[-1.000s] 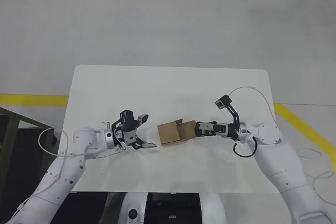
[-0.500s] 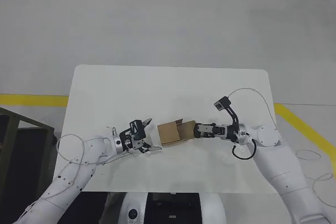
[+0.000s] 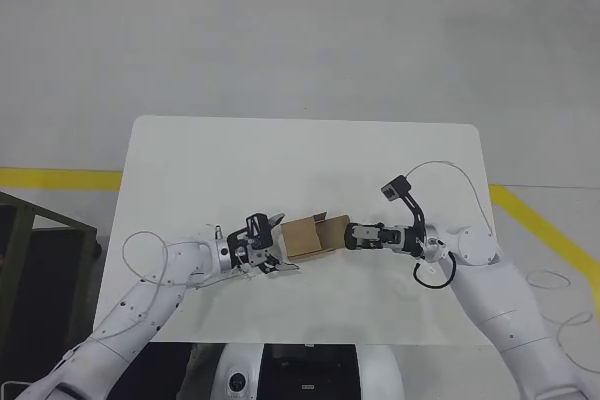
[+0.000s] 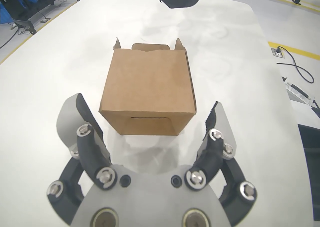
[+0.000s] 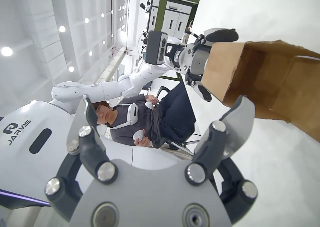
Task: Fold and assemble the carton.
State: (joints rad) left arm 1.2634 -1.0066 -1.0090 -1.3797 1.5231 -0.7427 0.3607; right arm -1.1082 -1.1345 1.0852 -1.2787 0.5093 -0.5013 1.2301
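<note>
A small brown carton lies on its side in the middle of the white table. Its closed end faces my left gripper and its open end, flaps out, faces my right gripper. In the left wrist view the carton sits just ahead of my open left gripper, whose fingers flank the closed end without touching it. In the right wrist view my right gripper is open, one fingertip close by the open mouth of the carton; whether they touch I cannot tell.
The table has wide bare room behind and to both sides of the carton. Its front edge runs close below both arms. A dark frame stands on the floor left of the table.
My left arm has swung right along the table, bringing its open gripper up to the carton's closed end. The right gripper edged slightly left; the carton stayed put.
</note>
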